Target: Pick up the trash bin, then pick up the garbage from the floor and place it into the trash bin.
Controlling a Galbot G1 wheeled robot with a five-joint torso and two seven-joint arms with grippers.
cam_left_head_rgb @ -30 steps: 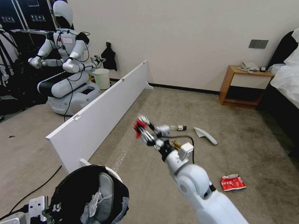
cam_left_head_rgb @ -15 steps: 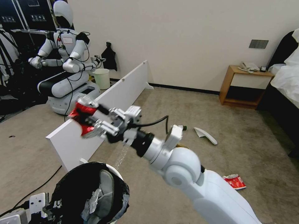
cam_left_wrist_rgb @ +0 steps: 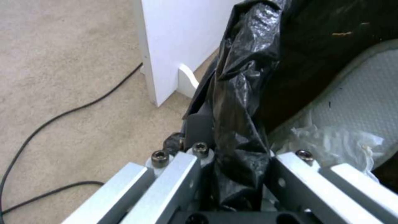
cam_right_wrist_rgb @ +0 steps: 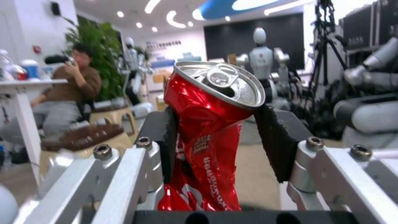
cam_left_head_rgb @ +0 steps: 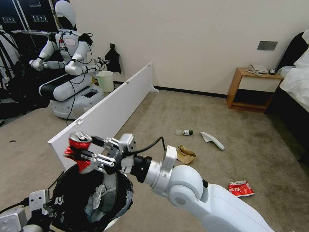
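The trash bin [cam_left_head_rgb: 128, 193], white with a black liner, hangs at the lower left, and my left gripper [cam_left_head_rgb: 48, 206] is shut on its rim. In the left wrist view that gripper [cam_left_wrist_rgb: 236, 165] pinches the black liner [cam_left_wrist_rgb: 240, 93]. A white slipper [cam_left_head_rgb: 111, 190] and crumpled tissue [cam_left_head_rgb: 95, 201] lie inside. My right gripper [cam_left_head_rgb: 79, 153] is shut on a crushed red can [cam_left_head_rgb: 76, 146], held upright just above the bin's mouth; the pads squeeze the can [cam_right_wrist_rgb: 207, 124] from both sides. On the floor [cam_left_head_rgb: 180, 106] lie a clear bottle [cam_left_head_rgb: 184, 132], a white slipper [cam_left_head_rgb: 212, 140], a brown paper bag [cam_left_head_rgb: 186, 154] and a red wrapper [cam_left_head_rgb: 240, 188].
A long white board [cam_left_head_rgb: 106, 119] stands on edge to the left, right behind the bin. Beyond it are another robot [cam_left_head_rgb: 67, 64] and a pale unlined bin [cam_left_head_rgb: 105, 81]. A wooden nightstand [cam_left_head_rgb: 252, 88] and a bed [cam_left_head_rgb: 296, 83] are at the right. A black cable [cam_left_wrist_rgb: 62, 115] runs across the carpet.
My right arm has swung left and up with the red can, from over the open carpet to just above the bin's mouth. The bin has stayed in the left gripper.
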